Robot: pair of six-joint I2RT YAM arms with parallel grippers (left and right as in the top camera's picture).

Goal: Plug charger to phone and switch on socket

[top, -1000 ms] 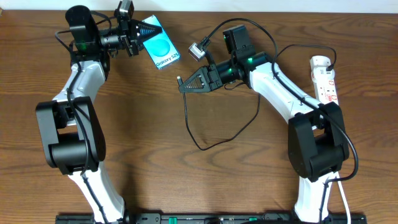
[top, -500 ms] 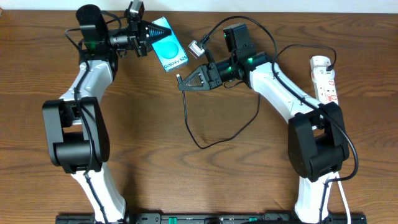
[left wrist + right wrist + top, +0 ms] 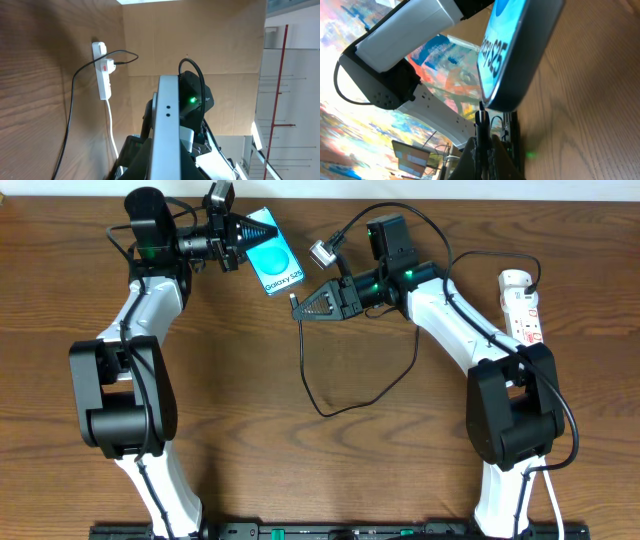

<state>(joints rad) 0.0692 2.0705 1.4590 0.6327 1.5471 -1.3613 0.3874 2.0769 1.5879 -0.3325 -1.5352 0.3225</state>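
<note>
The phone [image 3: 277, 264], turquoise screen up, is held tilted above the table at the back, with my left gripper [image 3: 248, 232] shut on its far end. In the left wrist view the phone [image 3: 166, 125] shows edge-on between the jaws. My right gripper [image 3: 300, 307] is shut on the charger's black plug tip [image 3: 292, 300], just below the phone's near end. In the right wrist view the plug tip [image 3: 481, 116] points up at the phone's rounded bottom edge [image 3: 515, 55], very close to it. The charger cable [image 3: 330, 412] loops over the table. The socket [image 3: 522, 305] lies at the far right.
The socket's white cord [image 3: 112, 125] and the black cable [image 3: 70, 110] run along the table in the left wrist view. A small silver camera sits on the right gripper's wrist. Bare wood surrounds the cable loop.
My left gripper carried the phone to the right, toward the middle. The right gripper shifted slightly right and back with the plug tip, closing on the phone's end.
</note>
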